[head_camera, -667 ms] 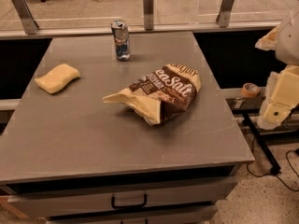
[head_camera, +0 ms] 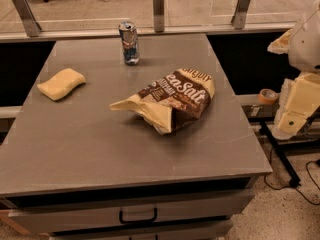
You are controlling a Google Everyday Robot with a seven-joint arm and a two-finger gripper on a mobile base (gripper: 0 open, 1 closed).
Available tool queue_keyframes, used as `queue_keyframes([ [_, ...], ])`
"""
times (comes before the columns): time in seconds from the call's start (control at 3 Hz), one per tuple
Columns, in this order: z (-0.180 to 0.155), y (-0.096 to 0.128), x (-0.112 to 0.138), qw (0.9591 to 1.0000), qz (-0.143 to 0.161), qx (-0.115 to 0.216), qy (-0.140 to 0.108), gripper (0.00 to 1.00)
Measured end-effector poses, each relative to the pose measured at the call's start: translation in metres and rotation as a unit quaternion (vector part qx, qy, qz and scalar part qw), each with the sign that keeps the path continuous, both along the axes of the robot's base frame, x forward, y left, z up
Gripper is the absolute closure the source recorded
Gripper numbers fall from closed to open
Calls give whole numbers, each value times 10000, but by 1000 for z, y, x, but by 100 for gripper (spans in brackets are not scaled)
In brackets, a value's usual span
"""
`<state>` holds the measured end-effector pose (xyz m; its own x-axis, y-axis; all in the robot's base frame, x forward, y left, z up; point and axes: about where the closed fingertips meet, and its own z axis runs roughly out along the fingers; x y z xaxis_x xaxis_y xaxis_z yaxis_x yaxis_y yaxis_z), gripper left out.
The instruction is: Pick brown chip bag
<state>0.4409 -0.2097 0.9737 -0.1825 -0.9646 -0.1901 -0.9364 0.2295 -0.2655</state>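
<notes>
The end effector [head_camera: 295,106] hangs at the far right edge of the view, off the tabletop [head_camera: 100,144] and beyond its right side, above the floor. It shows as cream-yellow padded blocks under a white rounded arm housing [head_camera: 306,39]. It is spread wide open. It holds nothing and is well apart from everything on the tabletop.

Just left of it, on a low ledge beside the tabletop, sits one small roll of tape [head_camera: 268,95]. Below it, dark cables [head_camera: 300,186] trail across the speckled floor.

Moving inward, the one brown chip bag [head_camera: 172,99] lies on its side a little right of the tabletop's middle. It is dark brown and cream-yellow, with big white "Sea Salt" lettering facing up. Its crumpled cream end points left, toward the centre of the tabletop. It touches nothing else.

Farther back, near the rear edge and left of the bag, stands one upright can [head_camera: 129,43], silver and blue. It is clearly apart from the bag.

Farthest from the end effector, near the left edge, lies one pale yellow sponge-like block [head_camera: 61,83], flat and alone.

That makes three loose items on the grey tabletop: one bag, one can, one block.

Under the front edge is a drawer with one black handle [head_camera: 137,216]. Behind the tabletop, three metal posts [head_camera: 158,9] rise along a rail.
</notes>
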Motion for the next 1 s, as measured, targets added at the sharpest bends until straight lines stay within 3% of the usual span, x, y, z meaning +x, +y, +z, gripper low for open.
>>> queue_keyframes([
  [0.33, -31, 36, 16, 9966, 793, 219, 41, 0],
  [0.67, -65, 88, 40, 9765, 2014, 764, 97, 0],
  [1.0, -88, 136, 54, 9429, 3168, 1024, 37, 0],
])
